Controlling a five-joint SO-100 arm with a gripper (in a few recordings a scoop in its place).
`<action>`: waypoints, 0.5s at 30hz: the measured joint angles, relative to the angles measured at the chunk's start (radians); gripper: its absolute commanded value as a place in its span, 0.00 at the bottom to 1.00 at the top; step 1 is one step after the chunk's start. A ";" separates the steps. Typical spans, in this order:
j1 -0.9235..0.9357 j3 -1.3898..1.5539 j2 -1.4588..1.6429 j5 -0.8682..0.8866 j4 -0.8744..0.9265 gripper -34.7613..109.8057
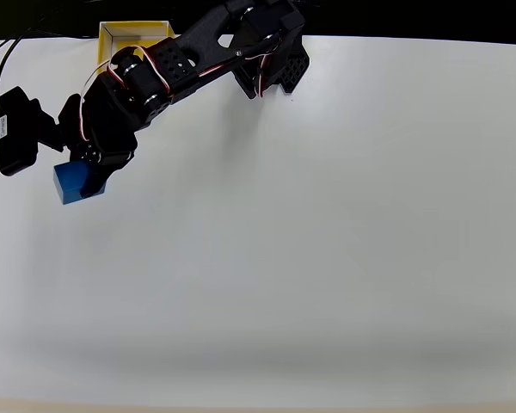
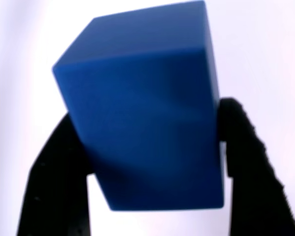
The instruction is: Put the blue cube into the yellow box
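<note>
The blue cube [image 2: 142,118] sits between the two black fingers [image 2: 54,182] of the gripper [image 2: 147,162], which close on it from either side: in the wrist view one finger presses against the cube's lower left face and the other against its right edge, with no gap showing on either side, so the fingers are clamped on the cube. Seen from this camera the cube is tilted, its top leaning to the left, and most of its body reaches out past the fingertips toward the pale surface beyond; whether its far end touches that surface cannot be told. In the overhead view the blue cube [image 1: 76,181] lies at the tip of the gripper [image 1: 90,172], partly covered by the dark finger that crosses its upper right corner, with its left and lower parts in the open against the white of the table [image 1: 310,258]. The black arm [image 1: 181,64] stretches from its base at the top of the table leftward and down to the cube, with white and red wires running along its joints. The yellow box [image 1: 129,33] stands up and to the right of the fingers, at the table's top edge, well apart from the cube; the arm passes over its lower right part, leaving its pale rim and a strip of yellow floor in sight.
</note>
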 measured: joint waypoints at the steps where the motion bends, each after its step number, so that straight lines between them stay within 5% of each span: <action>1: 0.025 0.008 0.000 -0.009 -0.008 0.33; 15: 0.356 0.249 0.026 -0.158 -0.114 0.34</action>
